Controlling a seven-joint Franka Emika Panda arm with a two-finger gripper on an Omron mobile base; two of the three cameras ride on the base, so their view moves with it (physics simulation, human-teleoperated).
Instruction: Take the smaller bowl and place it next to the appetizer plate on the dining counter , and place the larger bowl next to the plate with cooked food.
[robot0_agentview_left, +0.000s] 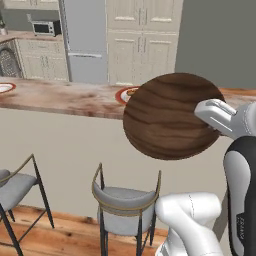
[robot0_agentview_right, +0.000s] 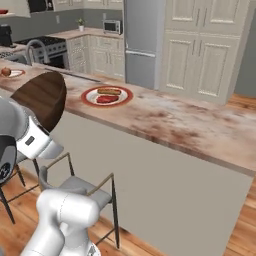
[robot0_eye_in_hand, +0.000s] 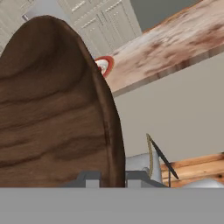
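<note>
We have the larger bowl (robot0_agentview_left: 172, 116) up in the air, gripped by its rim and tipped on edge, its wood-grained inside facing the left base camera; in the hand view the gripper (robot0_eye_in_hand: 113, 178) shows its two finger tips pinched on either side of the bowl's (robot0_eye_in_hand: 52, 109) thin wall, so the jaws are closed narrow on that rim. From the right base view we see the bowl (robot0_agentview_right: 42, 100) standing off the wrist, short of the near edge of the dining counter (robot0_agentview_right: 165, 122) and above the stools; it touches nothing but the fingers. Beyond the gripper, on the marble top, lies the plate with cooked food (robot0_agentview_right: 107, 95), a red-rimmed plate carrying a sausage and a red-brown piece; in the left base view we catch just its rim (robot0_agentview_left: 122, 95) peeking out beside the bowl, and in the hand view it sits (robot0_eye_in_hand: 104, 66) just past the bowl's edge. Farther off along the counter, well apart from the gripper, we spot the appetizer plate (robot0_agentview_right: 10, 73) with its round lump; below the bowl stands a grey-seated stool (robot0_agentview_left: 125, 202).
</note>
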